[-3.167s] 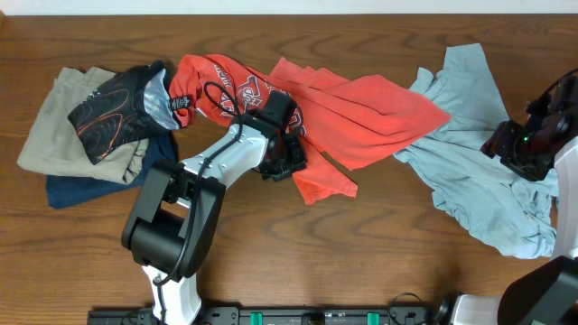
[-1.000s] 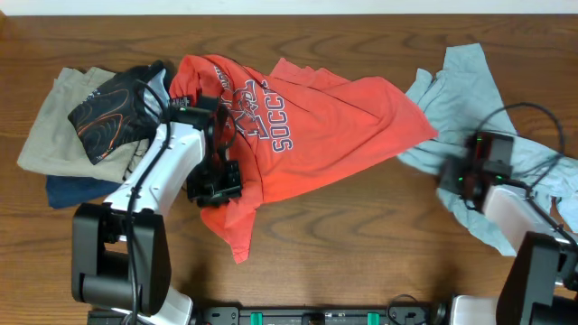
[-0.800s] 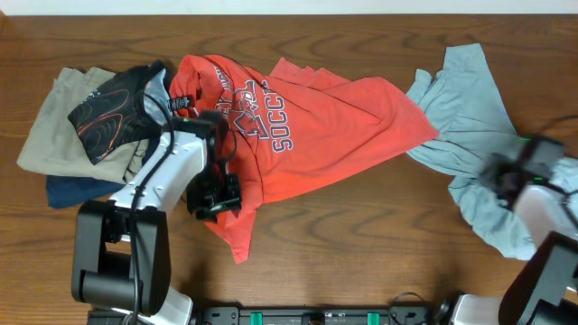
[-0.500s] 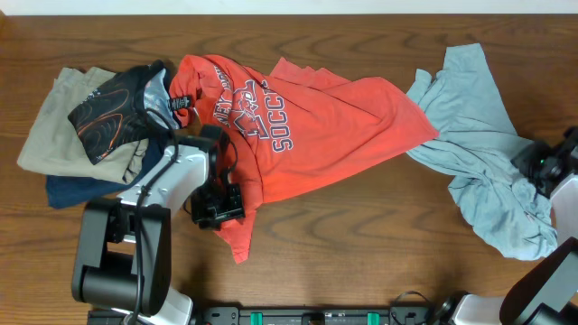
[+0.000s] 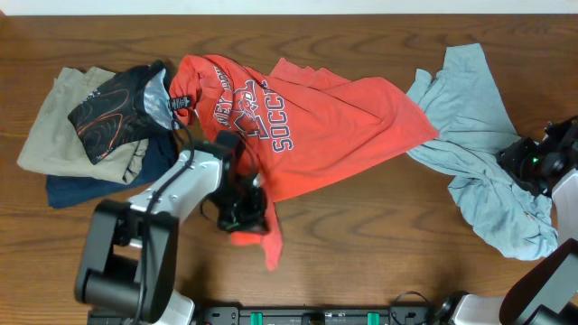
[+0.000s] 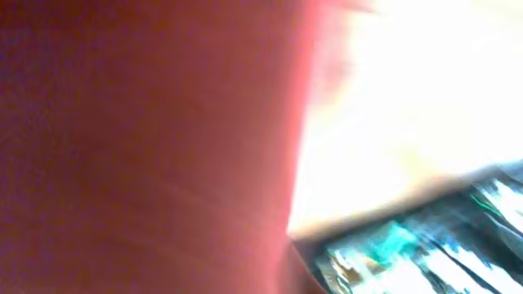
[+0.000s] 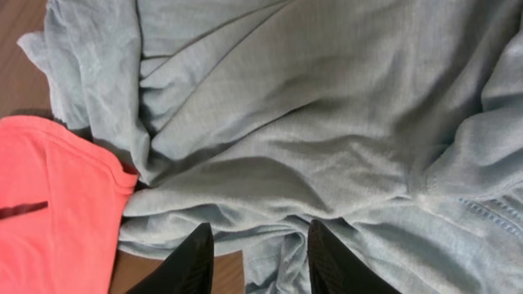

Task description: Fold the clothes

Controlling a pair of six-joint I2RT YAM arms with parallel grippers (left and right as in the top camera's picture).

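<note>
The coral-red T-shirt point(image 5: 334, 126) with "SOCCER" lettering lies spread across the middle of the table. My left gripper point(image 5: 242, 212) sits at its lower left corner and appears shut on the fabric, and a red flap point(image 5: 271, 248) trails below it. The left wrist view is blurred, and red fabric point(image 6: 147, 147) fills its left half and hides the fingers. The pale blue-grey shirt point(image 5: 479, 135) lies crumpled at the right. My right gripper point(image 5: 533, 162) is over it, open and empty point(image 7: 261, 257), with the blue-grey shirt point(image 7: 310, 122) under the fingers. The red shirt's edge point(image 7: 49, 196) is at the left.
A pile of other clothes lies at the far left: a beige garment point(image 5: 50, 131), a black patterned one point(image 5: 113, 108) and a navy one point(image 5: 81, 191). Bare wood table point(image 5: 379, 235) shows in front of the shirts.
My left gripper moved right and toward the front edge, dragging the red shirt's lower corner with it. My right arm swung back to the right edge over the blue-grey shirt.
</note>
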